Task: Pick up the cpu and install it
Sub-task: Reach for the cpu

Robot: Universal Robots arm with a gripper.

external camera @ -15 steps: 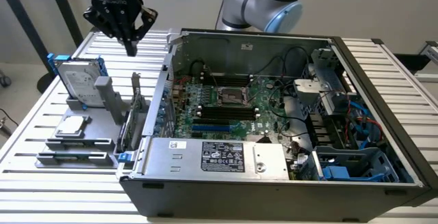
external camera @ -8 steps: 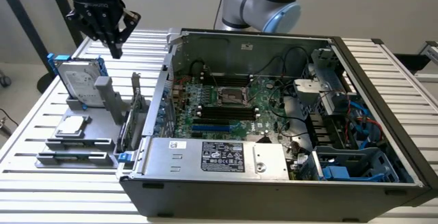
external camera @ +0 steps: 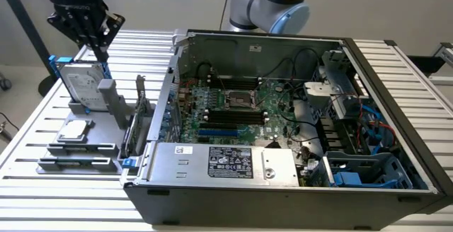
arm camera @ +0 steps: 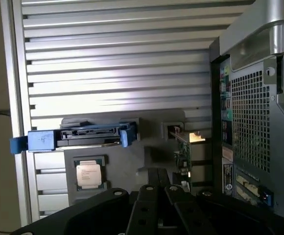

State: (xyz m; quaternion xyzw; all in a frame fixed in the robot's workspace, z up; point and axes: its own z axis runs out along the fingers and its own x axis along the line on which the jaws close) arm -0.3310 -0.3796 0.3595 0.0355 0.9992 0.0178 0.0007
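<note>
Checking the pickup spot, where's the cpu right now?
The cpu lies on the gray holder at the exterior view's left, beside the upright hard drive.

cpu (arm camera: pixel 88 175): dull silver | bracket (arm camera: pixel 41 139): blue | motherboard (external camera: pixel 241 110): green | table (external camera: pixel 396 67): white slats | claw (arm camera: pixel 157 177): black

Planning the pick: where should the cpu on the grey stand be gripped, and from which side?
Probably two opposite edges of the cpu, from above: it lies flat, metal top up, on the grey stand, and the upright hard drive beside it crowds a sideways approach.
</note>
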